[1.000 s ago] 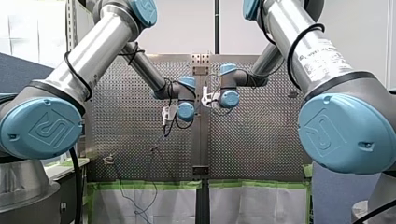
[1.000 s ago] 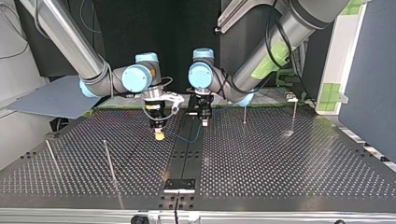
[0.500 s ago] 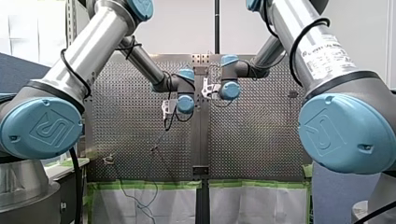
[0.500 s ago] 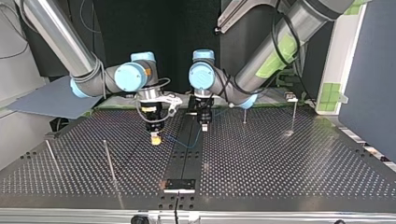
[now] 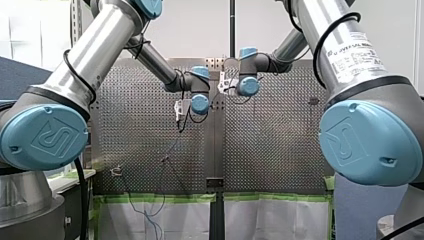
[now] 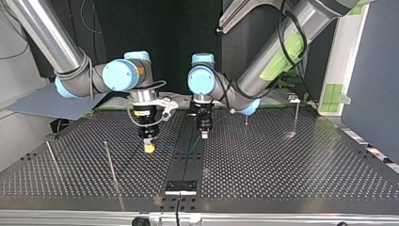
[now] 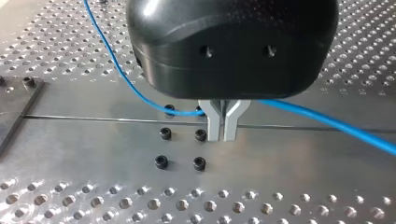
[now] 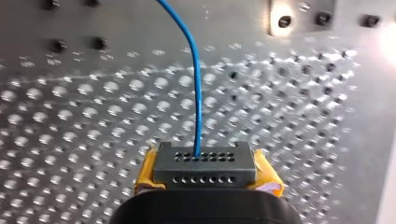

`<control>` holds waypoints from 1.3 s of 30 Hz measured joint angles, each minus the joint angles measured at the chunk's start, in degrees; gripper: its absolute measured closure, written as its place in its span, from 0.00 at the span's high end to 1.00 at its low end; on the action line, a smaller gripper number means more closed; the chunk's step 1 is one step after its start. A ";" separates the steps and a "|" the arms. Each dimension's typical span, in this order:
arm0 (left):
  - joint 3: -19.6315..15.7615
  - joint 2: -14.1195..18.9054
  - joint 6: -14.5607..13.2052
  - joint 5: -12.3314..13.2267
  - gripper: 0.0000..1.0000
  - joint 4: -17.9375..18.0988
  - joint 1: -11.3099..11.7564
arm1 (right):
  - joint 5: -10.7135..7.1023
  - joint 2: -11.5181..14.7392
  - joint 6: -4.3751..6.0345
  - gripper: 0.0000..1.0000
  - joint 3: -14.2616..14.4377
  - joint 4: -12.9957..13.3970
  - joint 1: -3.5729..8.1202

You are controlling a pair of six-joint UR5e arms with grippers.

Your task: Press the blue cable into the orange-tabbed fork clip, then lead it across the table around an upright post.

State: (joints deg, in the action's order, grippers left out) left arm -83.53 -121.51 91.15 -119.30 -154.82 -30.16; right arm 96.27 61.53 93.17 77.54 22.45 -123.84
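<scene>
The blue cable (image 8: 196, 93) hangs as a short span between the two grippers, just above the perforated worktop (image 6: 291, 165) and near its dark centre strip. The right gripper (image 8: 205, 161) has its yellow-padded fingers clenched on a dark perforated block, and the cable emerges straight ahead from the block. The left gripper (image 7: 223, 133) has its metal fingers pressed together. The cable crosses at their roots and appears to be pinched there.

The cable looks thin, light and limp and curves freely, so it will probably go only where it is held taut. It may also slide through the smooth metal fingers under a hard pull. Gripping it close on either side of the clip would suit pressing it in.

The orange-tabbed clip cannot be made out. Thin upright posts (image 6: 109, 162) stand well apart from the grippers. No container shows.
</scene>
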 joint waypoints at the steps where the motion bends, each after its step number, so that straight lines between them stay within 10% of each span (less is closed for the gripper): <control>1: 0.14 0.00 0.00 0.00 0.00 -0.06 0.00 | 0.01 0.35 0.00 0.00 -0.01 -0.01 0.12; 39: 9.52 0.01 1.05 2.72 0.00 -4.44 -0.30 | -0.06 6.43 1.89 0.00 -0.04 -0.05 3.97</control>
State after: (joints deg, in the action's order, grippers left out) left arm -74.02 -121.50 92.20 -116.59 -159.26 -30.46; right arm 96.21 67.96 95.06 77.51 22.40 -119.87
